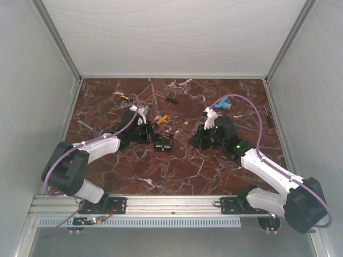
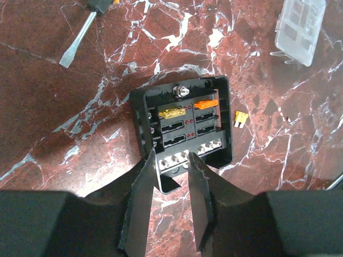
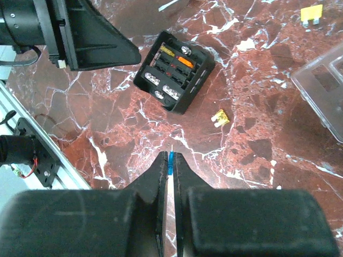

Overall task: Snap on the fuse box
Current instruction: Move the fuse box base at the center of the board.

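The fuse box (image 1: 163,142) is a small black open box lying flat mid-table. In the left wrist view (image 2: 185,126) it holds a yellow fuse (image 2: 171,113) and an orange fuse (image 2: 205,104). My left gripper (image 2: 170,160) is open, its fingertips over the box's near edge by the screw terminals. My right gripper (image 3: 170,158) is shut on a small blue fuse (image 3: 170,159), held above the table short of the box (image 3: 174,71). In the top view the left gripper (image 1: 153,137) is left of the box and the right gripper (image 1: 194,142) is to its right.
The clear plastic lid (image 2: 300,27) lies beyond the box; it also shows in the right wrist view (image 3: 321,80). Loose yellow fuses (image 3: 221,118) (image 3: 311,13) (image 2: 241,118) lie on the marble. A screwdriver (image 2: 80,32) and a wrench (image 1: 86,125) lie at the left.
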